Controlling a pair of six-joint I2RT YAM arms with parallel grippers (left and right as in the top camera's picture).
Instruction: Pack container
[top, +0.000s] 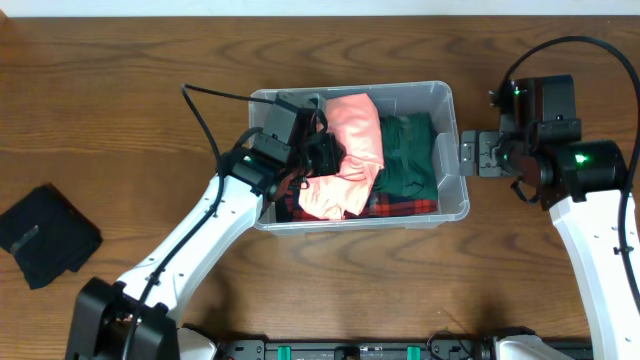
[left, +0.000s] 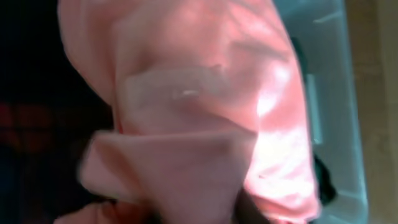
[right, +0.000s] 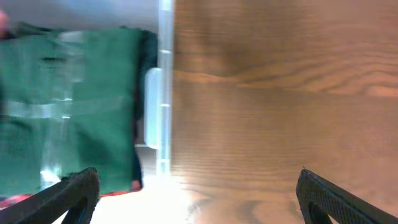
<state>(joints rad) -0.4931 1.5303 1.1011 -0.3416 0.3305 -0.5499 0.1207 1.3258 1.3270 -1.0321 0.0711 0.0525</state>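
Container (top: 400, 88), clear rigid plastic with rounded corners, sits mid-table and looks largely filled: folded green garment (top: 408, 155), red plaid fabric (top: 400, 207), soft pink garment (top: 355, 120) on top. Left gripper (top: 322, 155) is buried in the pink cloth; its grip cannot be told. Right gripper (right: 198, 177), fingers spread wide, holds nothing beside the right rim. Folded black cloth (top: 45, 235) lies outside, unpacked

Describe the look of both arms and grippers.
The left arm and right arm have white shells, black joint housings, small green lights and a looping black cable each. The right gripper has black fingers; the left gripper is black-bodied.
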